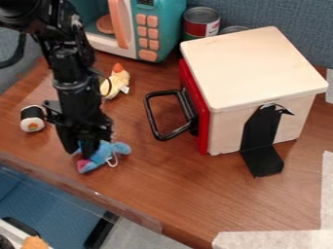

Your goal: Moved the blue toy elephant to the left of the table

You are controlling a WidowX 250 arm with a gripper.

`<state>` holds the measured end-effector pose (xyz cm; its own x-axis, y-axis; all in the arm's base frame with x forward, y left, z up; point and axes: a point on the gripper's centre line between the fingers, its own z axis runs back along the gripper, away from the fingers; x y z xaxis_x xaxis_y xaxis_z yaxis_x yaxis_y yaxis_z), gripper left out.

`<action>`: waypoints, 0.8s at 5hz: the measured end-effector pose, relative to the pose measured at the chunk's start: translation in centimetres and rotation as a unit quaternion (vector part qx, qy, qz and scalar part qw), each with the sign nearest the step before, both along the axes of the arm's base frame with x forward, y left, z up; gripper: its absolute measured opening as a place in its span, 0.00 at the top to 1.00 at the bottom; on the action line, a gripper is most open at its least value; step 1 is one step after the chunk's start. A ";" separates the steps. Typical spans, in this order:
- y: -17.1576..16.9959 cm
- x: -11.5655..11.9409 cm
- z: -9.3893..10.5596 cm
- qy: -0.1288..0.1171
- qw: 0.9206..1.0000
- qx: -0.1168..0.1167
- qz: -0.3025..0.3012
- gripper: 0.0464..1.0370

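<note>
The gripper (86,148) hangs down at the left side of the table, its fingertips at the blue toy elephant (104,154). The elephant lies on the wooden tabletop near the front edge, with a pink part towards the lower left and a white string loop on its right side. The gripper covers the toy's upper left part. Whether the fingers hold the toy is hidden from this angle.
A sushi toy (32,118) lies left of the arm, a yellow plush toy (116,82) behind it. A teal toy microwave (158,30) and cans (200,23) stand at the back. The wooden box (250,68) has a black handle (153,116) sticking out leftward. The table edge (130,213) runs along the front.
</note>
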<state>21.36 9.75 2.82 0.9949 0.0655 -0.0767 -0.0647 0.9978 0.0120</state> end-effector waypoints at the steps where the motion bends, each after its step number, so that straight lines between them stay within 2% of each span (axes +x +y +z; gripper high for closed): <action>1: 1.1 0.4 0.8 -0.007 1.000 -0.008 0.021 0.89; 2: 4.1 1.5 3.1 -0.041 0.996 -0.026 0.080 0.95; 3: 8.5 3.7 6.0 -0.084 0.984 -0.045 0.152 0.95; 4: 13.1 6.0 7.1 -0.106 0.967 -0.058 0.224 0.95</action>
<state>27.36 22.83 9.96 0.8631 0.4962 0.0944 -0.4790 0.8633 -0.1589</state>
